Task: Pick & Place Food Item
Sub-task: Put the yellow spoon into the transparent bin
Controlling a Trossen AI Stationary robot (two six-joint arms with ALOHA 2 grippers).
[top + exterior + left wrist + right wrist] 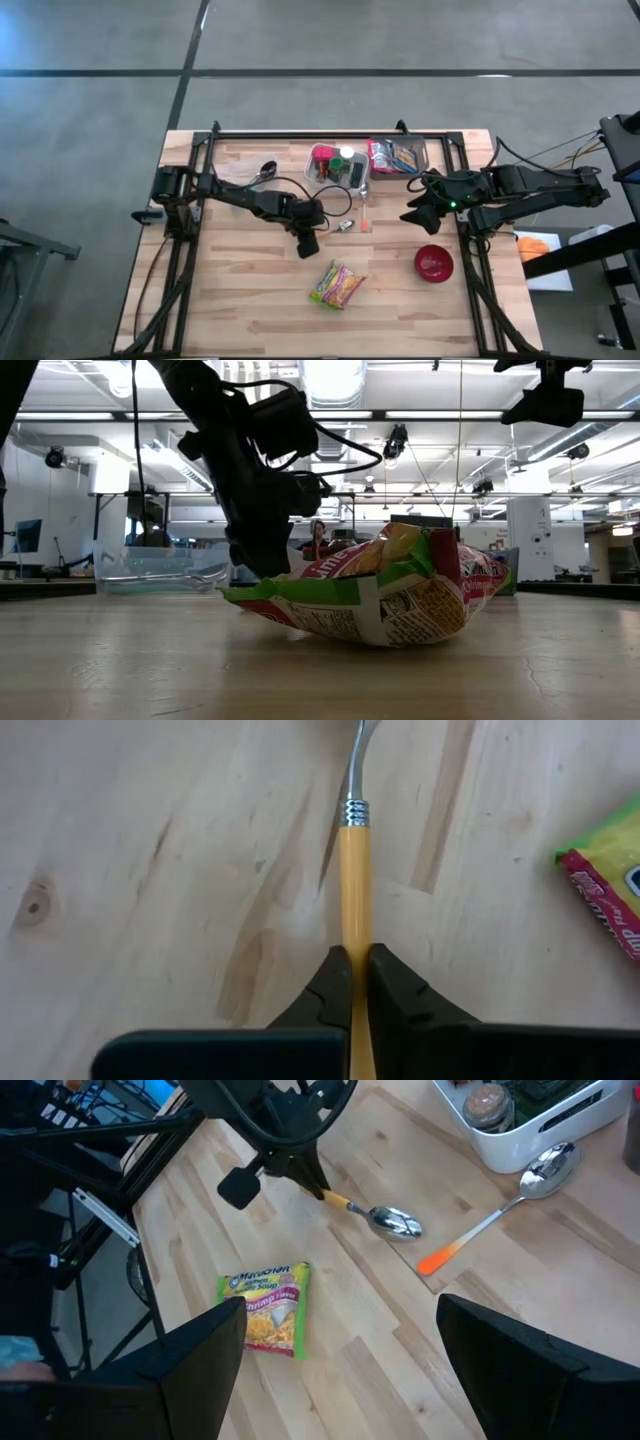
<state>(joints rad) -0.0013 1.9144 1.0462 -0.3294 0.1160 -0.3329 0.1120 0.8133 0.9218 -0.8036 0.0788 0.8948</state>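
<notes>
A spoon (388,1220) with a yellow handle lies at the table's middle, and my left gripper (355,958) is shut on that handle; it also shows in the high view (322,222). A noodle packet (337,285), green, yellow and red, lies flat toward the near edge, also seen in the low view (390,595). My right gripper (412,215) hangs open above the table's right side, holding nothing. My left gripper pinches the spoon's yellow handle (355,925) between its two fingers, near the handle's free end. The fingers slant steeply down from the table's left, in line with the handle. The spoon's bowl (396,1225) rests on the table.
A second spoon (500,1205) with an orange handle lies just beyond the first. A white tray (337,165) and a clear container (397,155) stand at the far edge, a black spoon (265,172) to their left. A red bowl (433,263) sits at the near right.
</notes>
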